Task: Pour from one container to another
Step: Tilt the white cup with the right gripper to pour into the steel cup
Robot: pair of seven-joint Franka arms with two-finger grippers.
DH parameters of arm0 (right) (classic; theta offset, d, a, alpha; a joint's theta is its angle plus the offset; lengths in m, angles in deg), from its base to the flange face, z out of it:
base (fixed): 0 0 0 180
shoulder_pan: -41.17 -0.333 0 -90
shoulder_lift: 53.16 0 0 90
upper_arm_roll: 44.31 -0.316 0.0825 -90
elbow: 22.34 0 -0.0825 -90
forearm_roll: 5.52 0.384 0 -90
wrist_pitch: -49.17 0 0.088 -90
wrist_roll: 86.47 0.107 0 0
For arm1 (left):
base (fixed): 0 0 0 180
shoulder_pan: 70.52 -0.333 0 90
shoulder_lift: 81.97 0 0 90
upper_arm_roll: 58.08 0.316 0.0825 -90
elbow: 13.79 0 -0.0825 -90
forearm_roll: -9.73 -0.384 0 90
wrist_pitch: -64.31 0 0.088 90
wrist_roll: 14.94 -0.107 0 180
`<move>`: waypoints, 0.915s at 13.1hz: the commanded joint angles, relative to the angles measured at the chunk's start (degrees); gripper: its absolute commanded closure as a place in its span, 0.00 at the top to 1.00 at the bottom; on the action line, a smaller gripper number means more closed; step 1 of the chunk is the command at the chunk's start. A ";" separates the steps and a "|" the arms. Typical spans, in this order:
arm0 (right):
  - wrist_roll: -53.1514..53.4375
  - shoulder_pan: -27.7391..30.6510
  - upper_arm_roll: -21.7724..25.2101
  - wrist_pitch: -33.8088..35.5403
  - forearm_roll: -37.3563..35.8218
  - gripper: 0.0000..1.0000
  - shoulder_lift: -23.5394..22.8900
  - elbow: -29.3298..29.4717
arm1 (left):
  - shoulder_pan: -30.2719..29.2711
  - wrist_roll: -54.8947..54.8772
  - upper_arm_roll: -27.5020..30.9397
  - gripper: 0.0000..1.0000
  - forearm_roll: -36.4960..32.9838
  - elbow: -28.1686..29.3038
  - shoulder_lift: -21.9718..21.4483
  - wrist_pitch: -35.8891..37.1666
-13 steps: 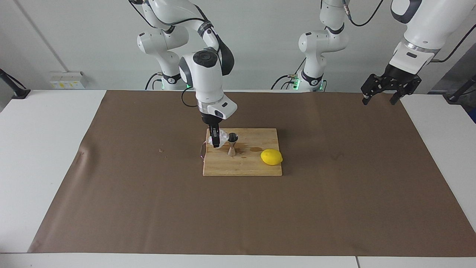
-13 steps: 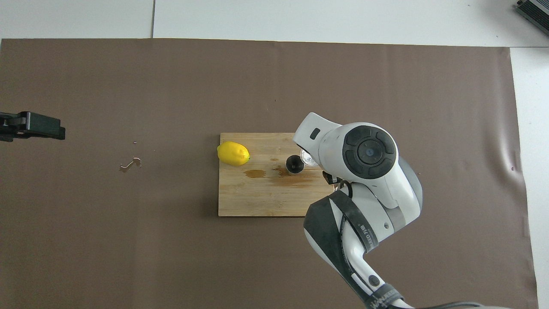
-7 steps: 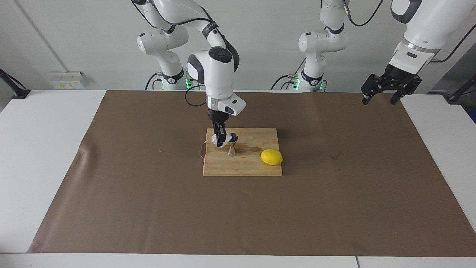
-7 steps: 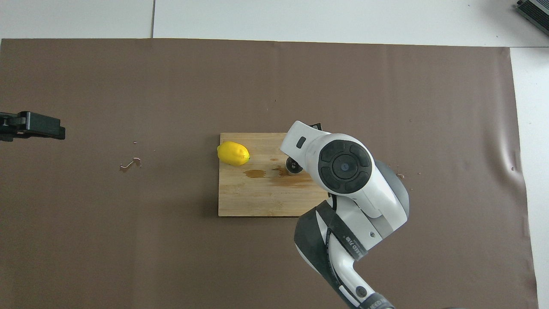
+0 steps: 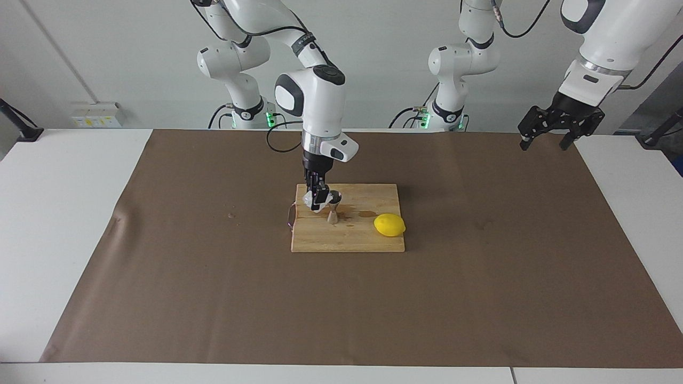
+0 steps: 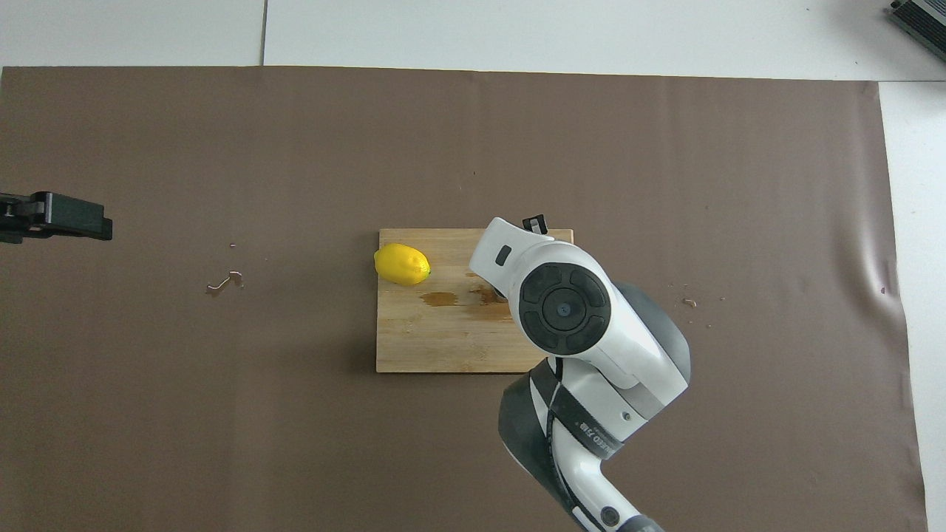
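Facing view. Your right tool (image 5: 319,201) is hanging over the wooden board (image 5: 368,240), which is lying near the middle of the brown mat (image 5: 213,298) covering the counter (image 5: 64,213). Its fingertips are clamped on the glass cup (image 5: 309,201), which is being held tipped toward the steel jigger (image 5: 333,207). The jigger is standing upright on the board, about midway between its near and far edges and toward the right arm's end. The cup's lip is sitting right at the jigger's mouth; you cannot tell whether they are touching, nor whether any liquid is running. I am judging the pour to be under way, not finished: the cup is tilted, not yet righted or set down. A lemon (image 5: 389,224) is resting on the board toward the left arm's end. Your left tool (image 5: 549,140) is waiting with its fingers spread, holding nothing, above the mat's corner at the left arm's end.

Overhead view. The right arm's wrist is covering the cup and the jigger, so this view is confirming nothing about the pour. Wet brown stains (image 6: 451,298) are showing on the board (image 6: 429,347), suggesting some spill. The lemon (image 6: 401,264) is lying at the board's corner. The left tool (image 6: 52,219) is showing at the mat's edge.

Left to do, in my judgement: finishing the tilt, righting the cup, returning it to the board.
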 commanded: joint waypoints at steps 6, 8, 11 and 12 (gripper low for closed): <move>1.46 -1.83 -0.33 0.73 -7.04 0.00 -0.06 0.45 | 0.25 -0.27 0.28 1.00 0.62 -0.12 -0.02 -0.70; 1.46 -2.00 -0.42 0.90 -8.89 0.00 0.03 0.27 | 0.25 -0.27 0.28 1.00 0.62 -0.12 -0.02 -0.70; 1.46 -2.18 -0.42 1.08 -10.11 0.00 0.29 0.01 | 0.25 -0.27 0.28 1.00 0.62 -0.12 -0.02 -0.70; 1.37 -2.79 -0.42 1.34 -11.26 0.00 0.38 0.09 | 0.25 -0.27 0.28 1.00 0.62 -0.12 -0.02 -0.70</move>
